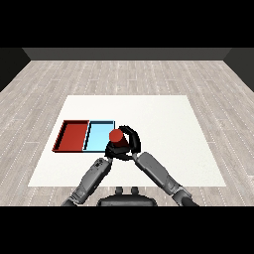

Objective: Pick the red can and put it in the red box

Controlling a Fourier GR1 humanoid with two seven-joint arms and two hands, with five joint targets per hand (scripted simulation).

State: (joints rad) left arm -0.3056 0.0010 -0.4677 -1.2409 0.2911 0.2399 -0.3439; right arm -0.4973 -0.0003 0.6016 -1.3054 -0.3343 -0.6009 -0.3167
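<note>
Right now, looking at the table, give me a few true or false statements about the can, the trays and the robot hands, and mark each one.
1. The right robot hand is curled round the red can. True.
2. The red can lies inside the red tray. False: it is in the robot hand, at the near right corner of the light blue tray.
3. The red tray lies left of the light blue tray. True.
4. The left robot hand holds the can. False: it holds nothing and sits low, near the table's front edge.
</note>
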